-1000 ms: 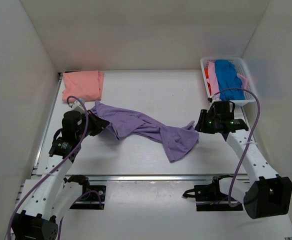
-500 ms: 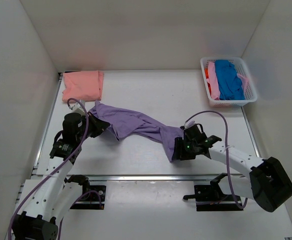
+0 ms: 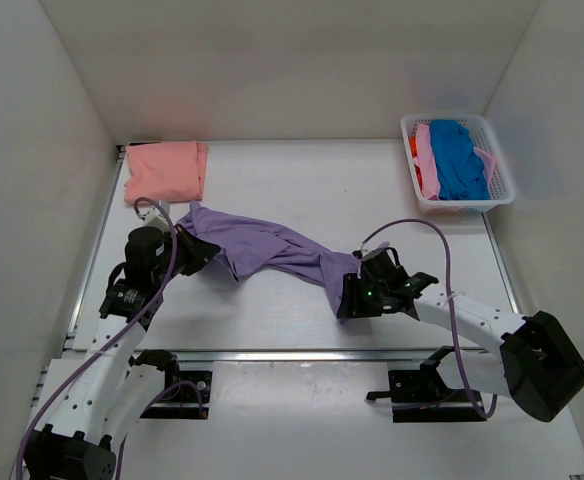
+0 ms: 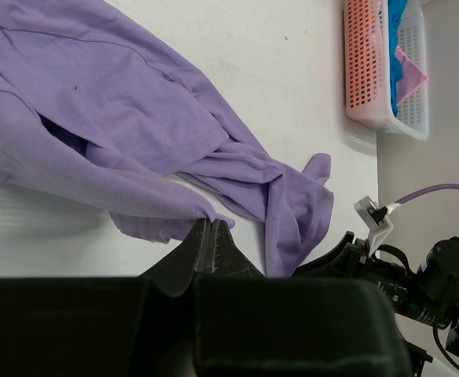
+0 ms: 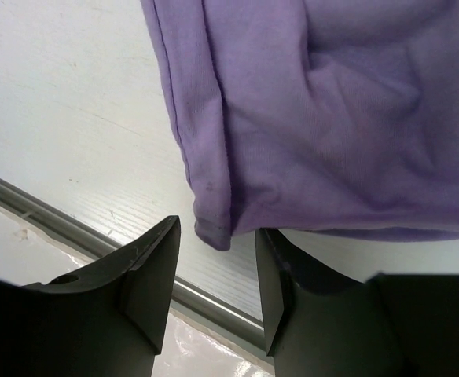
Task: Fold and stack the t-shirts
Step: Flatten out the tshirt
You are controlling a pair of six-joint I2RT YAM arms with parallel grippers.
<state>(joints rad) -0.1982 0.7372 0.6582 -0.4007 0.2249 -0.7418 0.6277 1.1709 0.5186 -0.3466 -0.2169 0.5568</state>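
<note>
Lavender-purple soft cloth t-shirt (image 3: 282,250) lies stretched left to right across the white table (image 3: 302,190). Left gripper (image 4: 211,232) is clamped on its left end. Right gripper (image 5: 216,232) stands open, jaws astride the near right hem corner.

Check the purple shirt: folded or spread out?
Not folded: the purple shirt lies bunched and twisted across the table, left gripper shut on one end.

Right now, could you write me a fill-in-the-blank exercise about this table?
1. The left pincer is shut on the ___ shirt.
2. The right pincer is ___, its fingers either side of that shirt's corner.
3. The salmon shirt lies at the far ___.
4. In the basket, the middle shirt is ___.
Missing: purple, open, left, blue.
</note>
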